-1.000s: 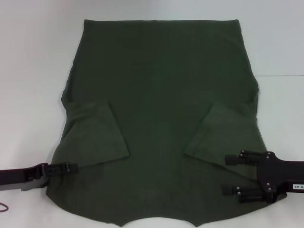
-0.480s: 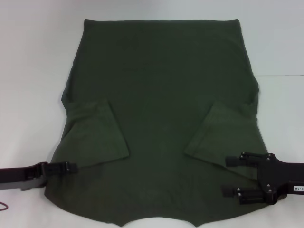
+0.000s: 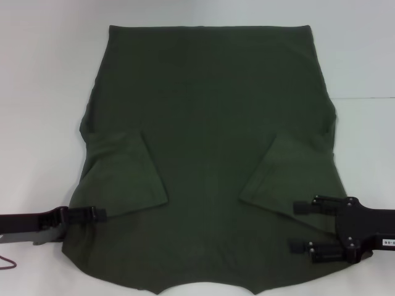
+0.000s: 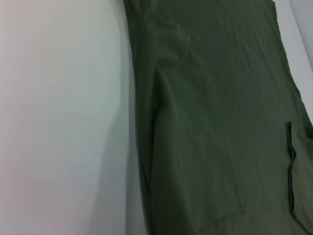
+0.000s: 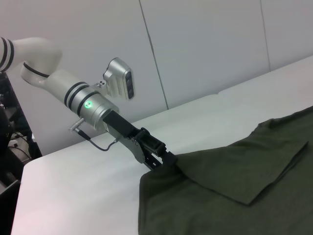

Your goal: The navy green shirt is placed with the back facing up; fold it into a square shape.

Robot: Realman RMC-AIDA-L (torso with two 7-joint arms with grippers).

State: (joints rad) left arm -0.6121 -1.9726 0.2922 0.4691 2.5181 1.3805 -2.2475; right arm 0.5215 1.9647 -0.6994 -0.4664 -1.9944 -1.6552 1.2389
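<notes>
The navy green shirt point(image 3: 207, 123) lies flat on the white table point(image 3: 43, 92), plain side up, both sleeves folded inward and the collar at the near edge. My left gripper point(image 3: 92, 214) sits at the shirt's left edge by the folded left sleeve point(image 3: 126, 176). In the right wrist view the left gripper point(image 5: 164, 157) is shut on that edge, and the cloth point(image 5: 230, 186) rises to its tips. My right gripper point(image 3: 302, 227) hovers open over the shirt's near right part, just below the right sleeve point(image 3: 278, 176). The left wrist view shows only cloth point(image 4: 210, 122) and table.
White table surface surrounds the shirt on the left, right and far sides. A thin red cable point(image 3: 7, 264) lies at the near left corner. A white wall point(image 5: 205, 44) stands behind the table.
My left gripper has shifted a little to the right onto the shirt's left edge. The right gripper has stayed almost still.
</notes>
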